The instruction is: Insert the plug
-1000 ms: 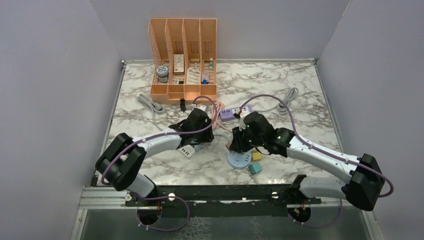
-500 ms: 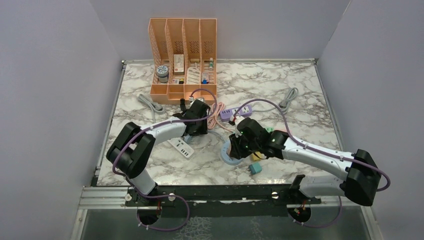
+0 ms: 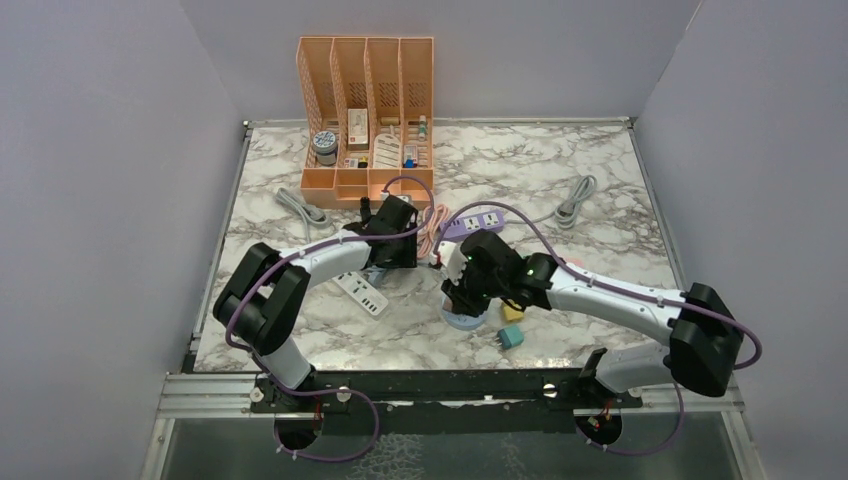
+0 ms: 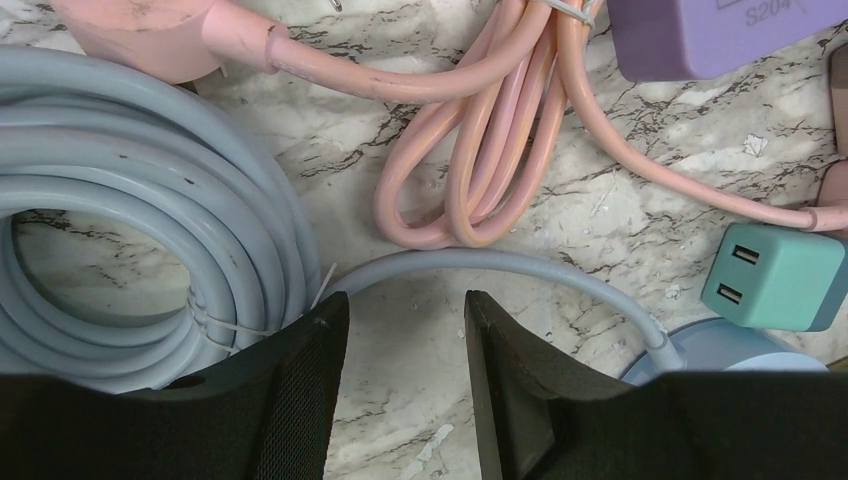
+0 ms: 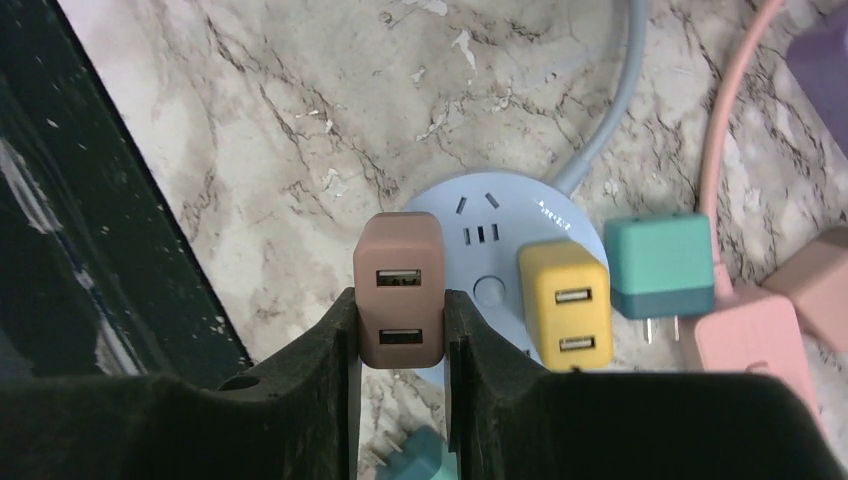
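Note:
My right gripper [image 5: 398, 297] is shut on a brown two-port USB plug [image 5: 398, 290] and holds it over the left part of a round blue socket hub [image 5: 497, 215]. I cannot tell whether its prongs are seated. A yellow plug [image 5: 563, 300] stands on the hub. A teal plug [image 5: 660, 265] lies just to its right. In the top view the right gripper [image 3: 462, 290] is above the hub [image 3: 466, 320]. My left gripper [image 4: 405, 310] is open and empty over bare marble, beside a grey cable coil [image 4: 120, 200]; in the top view it [image 3: 398, 255] is left of the hub.
An orange organizer [image 3: 366, 110] stands at the back. A purple power strip [image 3: 478, 220], a white power strip [image 3: 362, 293], pink cable loops [image 4: 490, 130], a pink plug [image 5: 750, 335] and a second teal plug [image 3: 511, 337] lie around the hub.
My right gripper has moved left and slightly toward the front, carrying the brown plug over the hub. My left gripper moved toward the back a second ago and has since held still.

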You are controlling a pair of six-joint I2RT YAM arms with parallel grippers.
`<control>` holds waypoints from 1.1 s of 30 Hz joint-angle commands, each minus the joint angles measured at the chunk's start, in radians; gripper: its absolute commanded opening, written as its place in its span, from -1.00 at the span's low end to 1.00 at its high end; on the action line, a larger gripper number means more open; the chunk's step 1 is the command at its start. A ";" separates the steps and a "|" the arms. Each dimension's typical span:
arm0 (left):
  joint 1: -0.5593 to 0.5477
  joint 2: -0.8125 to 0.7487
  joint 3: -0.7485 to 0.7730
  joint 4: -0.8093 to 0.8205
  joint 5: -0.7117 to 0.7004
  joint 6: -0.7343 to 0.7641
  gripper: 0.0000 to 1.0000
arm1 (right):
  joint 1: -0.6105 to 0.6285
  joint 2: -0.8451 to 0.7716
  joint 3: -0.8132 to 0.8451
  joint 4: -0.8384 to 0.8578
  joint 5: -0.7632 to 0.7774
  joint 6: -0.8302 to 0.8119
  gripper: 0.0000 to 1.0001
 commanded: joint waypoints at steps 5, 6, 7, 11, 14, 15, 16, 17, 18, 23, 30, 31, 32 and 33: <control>0.027 -0.008 0.001 0.002 0.043 0.006 -0.02 | -0.038 0.037 0.032 -0.090 -0.145 -0.298 -0.98; 0.029 -0.009 0.000 0.003 0.047 0.004 -0.02 | -0.046 0.031 0.033 -0.091 -0.153 -0.303 -0.98; 0.031 -0.010 -0.003 0.005 0.052 0.001 -0.02 | -0.052 0.027 0.036 -0.094 -0.160 -0.307 -0.98; 0.037 -0.015 -0.011 0.016 0.059 -0.012 -0.03 | -0.067 0.018 0.031 -0.111 -0.172 -0.308 -0.98; 0.039 -0.015 -0.012 0.017 0.060 -0.020 -0.03 | -0.091 0.005 0.017 -0.115 -0.183 -0.300 -0.98; 0.040 -0.014 -0.012 0.019 0.061 -0.023 -0.03 | -0.099 0.005 0.013 -0.119 -0.188 -0.300 -0.98; 0.041 -0.013 -0.010 0.019 0.061 -0.023 -0.03 | -0.105 0.005 0.011 -0.120 -0.190 -0.299 -0.98; 0.041 -0.012 -0.008 0.020 0.062 -0.026 -0.03 | -0.109 0.008 0.007 -0.120 -0.193 -0.302 -0.98; 0.041 -0.009 -0.006 0.022 0.064 -0.027 -0.03 | -0.111 0.012 0.005 -0.120 -0.200 -0.304 -0.98; 0.041 -0.003 0.003 0.026 0.068 -0.039 -0.03 | -0.113 0.052 0.006 -0.118 -0.192 -0.307 -0.98; 0.041 -0.008 0.002 0.036 0.068 -0.050 -0.03 | -0.113 0.089 0.011 -0.087 -0.199 -0.309 -0.98; 0.042 -0.009 0.003 0.039 0.068 -0.051 -0.03 | -0.113 0.092 0.011 -0.087 -0.201 -0.313 -0.98; 0.042 -0.009 0.004 0.039 0.069 -0.051 -0.03 | -0.114 0.097 0.009 -0.087 -0.202 -0.318 -0.98; 0.042 -0.009 0.004 0.040 0.069 -0.051 -0.03 | -0.113 0.099 0.007 -0.085 -0.201 -0.322 -0.98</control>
